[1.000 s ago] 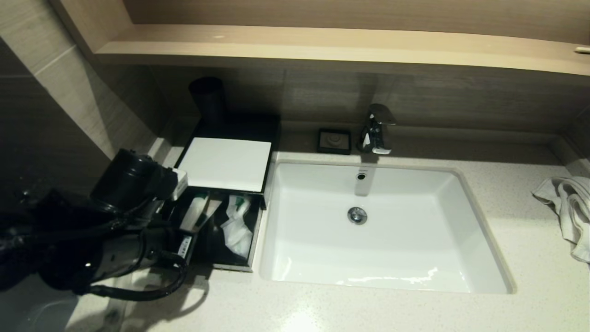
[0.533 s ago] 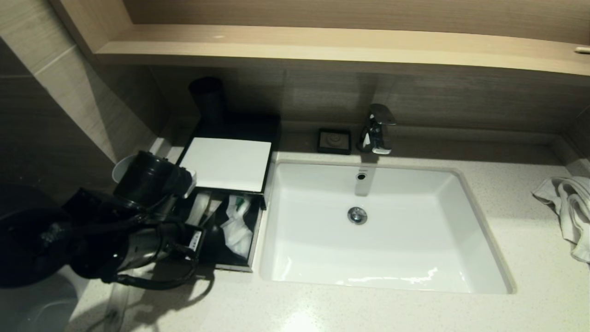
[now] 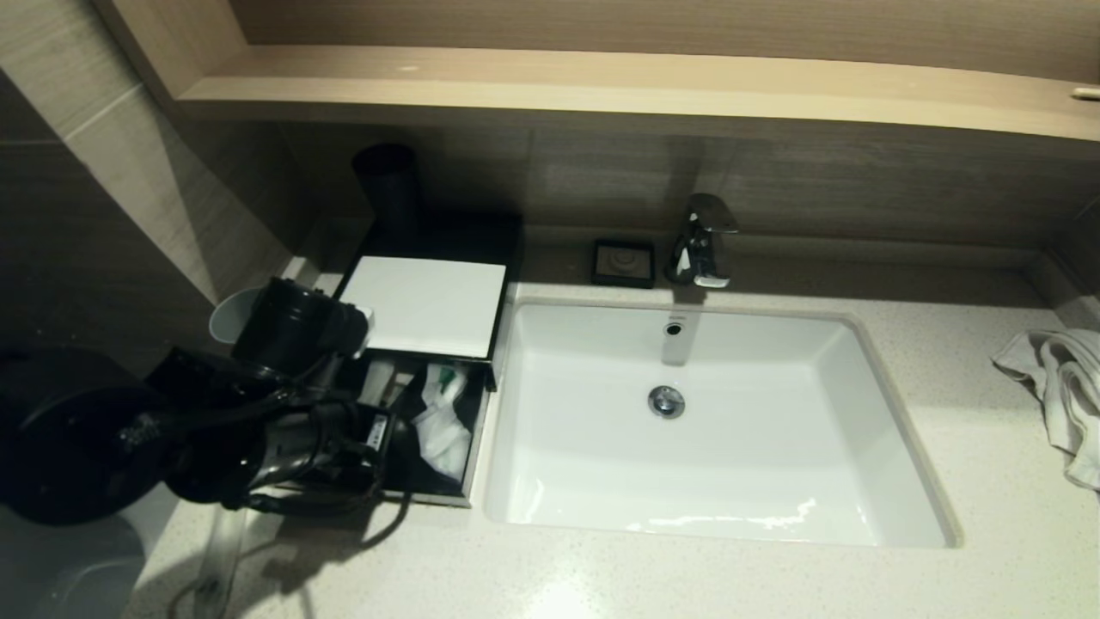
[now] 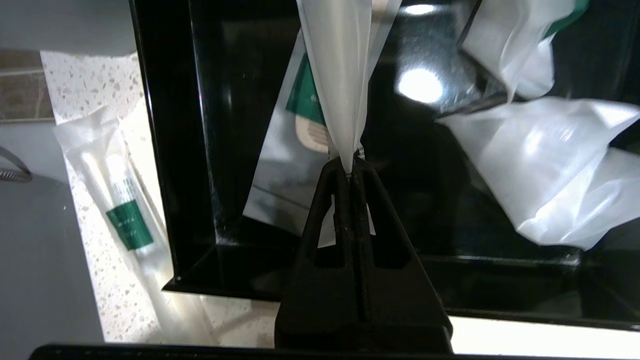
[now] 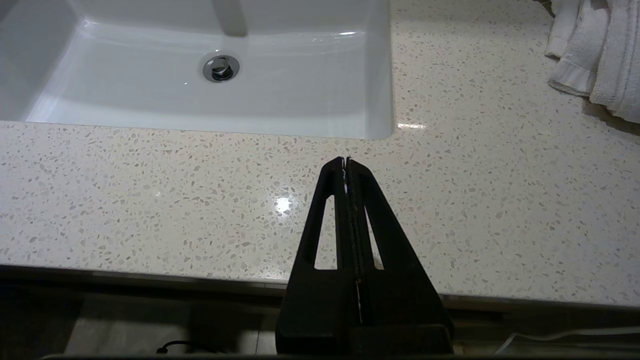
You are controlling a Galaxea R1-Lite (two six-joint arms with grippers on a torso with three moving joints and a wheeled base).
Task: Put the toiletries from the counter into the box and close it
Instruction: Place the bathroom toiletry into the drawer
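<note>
**Left claw pinching a packet over the open drawer**

From the head camera I see my left arm reaching over the pulled-out drawer (image 3: pixel 438 430) of the black box (image 3: pixel 421 301), which sits on the counter (image 3: pixel 687 576) just left of the white basin (image 3: pixel 705 421). The arm's bulk hides the claw itself there; I only make out white and green wrappers in the drawer's right half.

The left wrist camera fills that in. The left gripper (image 4: pixel 351 162) has its fingers pressed together on the end of a clear plastic packet (image 4: pixel 342 65), which runs away from the tips above the drawer's glossy black floor. Under it lies a flat sachet with a green mark (image 4: pixel 295 145), and crumpled clear wrappers (image 4: pixel 545 165) lie to the right in the same drawer. This view also shows what the head camera does not: one slim packet with a green band (image 4: pixel 122 210) lying on the speckled counter just outside the drawer's wall.

The right wrist camera shows the right gripper (image 5: pixel 346 161) pressed together and holding nothing, parked above the counter's near edge, the towel (image 5: pixel 595 50) off to the far right.
</note>
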